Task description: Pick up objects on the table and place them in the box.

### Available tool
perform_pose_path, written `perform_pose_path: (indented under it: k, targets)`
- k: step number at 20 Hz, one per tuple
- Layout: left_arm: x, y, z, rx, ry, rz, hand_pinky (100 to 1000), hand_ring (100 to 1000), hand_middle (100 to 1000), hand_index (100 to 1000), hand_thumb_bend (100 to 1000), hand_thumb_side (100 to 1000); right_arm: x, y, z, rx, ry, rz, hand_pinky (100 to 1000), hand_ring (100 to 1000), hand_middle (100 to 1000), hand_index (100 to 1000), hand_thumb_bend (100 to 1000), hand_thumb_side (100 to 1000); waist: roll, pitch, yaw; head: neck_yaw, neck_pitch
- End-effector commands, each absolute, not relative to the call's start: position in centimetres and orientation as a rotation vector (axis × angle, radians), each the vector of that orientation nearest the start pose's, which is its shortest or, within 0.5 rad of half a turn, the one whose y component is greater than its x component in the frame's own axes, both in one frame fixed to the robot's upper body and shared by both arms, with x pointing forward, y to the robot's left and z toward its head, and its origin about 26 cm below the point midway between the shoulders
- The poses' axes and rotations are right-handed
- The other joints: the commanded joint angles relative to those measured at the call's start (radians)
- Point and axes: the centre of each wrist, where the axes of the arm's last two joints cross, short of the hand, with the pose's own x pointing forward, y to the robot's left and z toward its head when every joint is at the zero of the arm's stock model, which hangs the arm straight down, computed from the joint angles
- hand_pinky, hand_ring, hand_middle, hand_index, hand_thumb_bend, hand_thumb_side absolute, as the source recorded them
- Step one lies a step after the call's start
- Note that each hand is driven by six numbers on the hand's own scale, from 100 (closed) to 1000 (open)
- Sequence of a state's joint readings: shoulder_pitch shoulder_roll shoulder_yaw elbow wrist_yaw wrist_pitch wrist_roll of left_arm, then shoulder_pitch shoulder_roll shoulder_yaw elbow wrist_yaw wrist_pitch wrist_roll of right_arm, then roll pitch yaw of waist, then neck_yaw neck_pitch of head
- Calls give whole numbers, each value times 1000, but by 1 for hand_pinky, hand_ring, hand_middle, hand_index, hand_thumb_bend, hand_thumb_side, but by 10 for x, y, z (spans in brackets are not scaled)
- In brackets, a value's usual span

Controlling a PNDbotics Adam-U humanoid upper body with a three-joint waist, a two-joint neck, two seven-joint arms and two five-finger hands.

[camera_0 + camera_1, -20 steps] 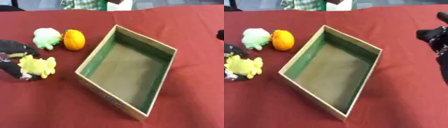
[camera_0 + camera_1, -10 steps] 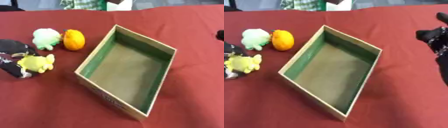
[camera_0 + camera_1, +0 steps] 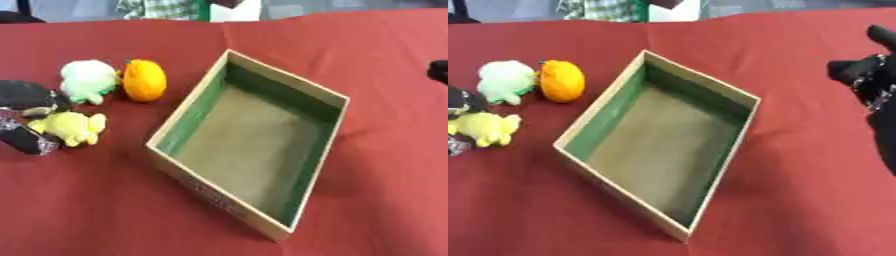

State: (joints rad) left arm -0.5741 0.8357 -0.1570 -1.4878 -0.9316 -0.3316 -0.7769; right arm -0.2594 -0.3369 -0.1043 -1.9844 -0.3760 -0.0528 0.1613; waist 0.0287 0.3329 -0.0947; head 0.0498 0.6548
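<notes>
While the yellow plush toy, left of the box, is gripped by the left hand, it could be dropped short of the box wall if lifted too low; the right hand is open.

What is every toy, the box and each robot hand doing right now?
Box: open on top, nothing inside.
Yellow toy: held in the left hand, outside the box.
Green toy: on the table, outside the box.
Orange toy: on the table, beside the green toy.
Right hand: at the right edge, holding nothing.
</notes>
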Motion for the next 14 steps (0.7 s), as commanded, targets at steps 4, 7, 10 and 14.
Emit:
perform_pose_path:
  k: [4,7,10,14]
  targets:
    - [363,359,273,1173,-928,-1937,579,731,757,844,100,250,294,-293,202,223,-2295,290,835,747,522,914,100,637,1,-20,4,-6,-13]
    - [360,357,276,1234,-955,-1894,577,730,759,846,100,250,294,-294,202,223,-2294,290,836,747,522,914,100,636,2,-21,4,-8,-14]
    - [357,355,279,1249,-986,-1875,577,733,763,849,100,250,294,-294,202,223,-2294,290,836,747,522,914,100,636,2,-20,4,-9,-14]
    - [351,348,290,1266,-1065,-1858,549,703,728,819,100,246,294,-294,202,222,-2294,289,836,748,522,915,100,636,1,-21,4,-11,-13]
